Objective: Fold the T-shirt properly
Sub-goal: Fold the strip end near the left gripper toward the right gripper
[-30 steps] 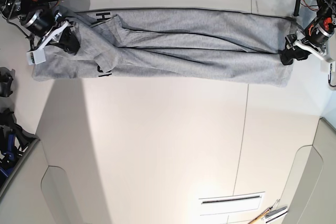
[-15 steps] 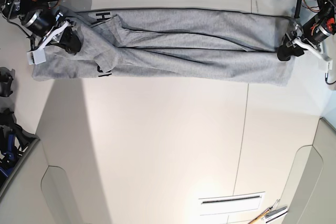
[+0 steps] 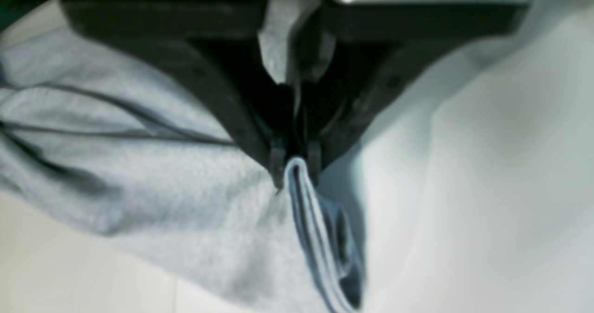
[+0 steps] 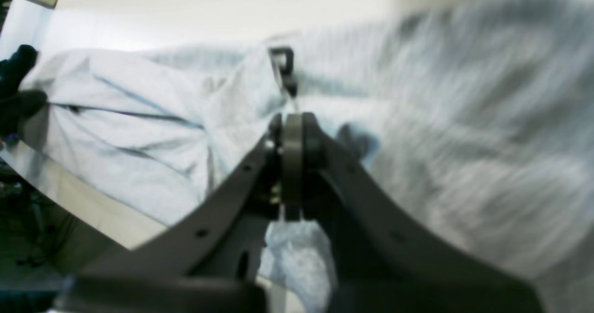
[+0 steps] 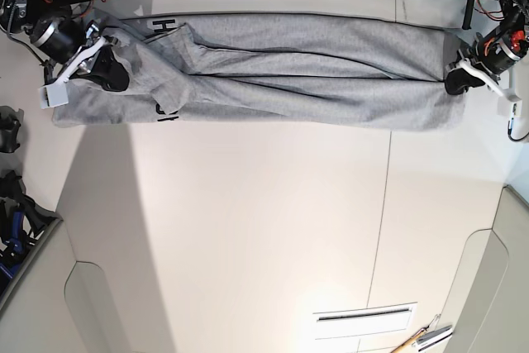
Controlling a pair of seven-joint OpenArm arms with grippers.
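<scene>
A grey T-shirt (image 5: 281, 72) lies stretched in a long band across the far side of the white table (image 5: 264, 229), the left gripper (image 5: 454, 84) pinching cloth at one end and the right gripper closed on nothing above the other

**Left wrist view: gripper clamped on garment edge**

The black left gripper (image 3: 297, 166) has its jaws closed on a folded edge of the heather-grey cotton T-shirt (image 3: 153, 183). Pinched layers hang below the fingertips in a narrow fold. Creased cloth spreads left over the pale, smooth table surface (image 3: 501, 187). Image blurred; finer detail not discernible.
</scene>
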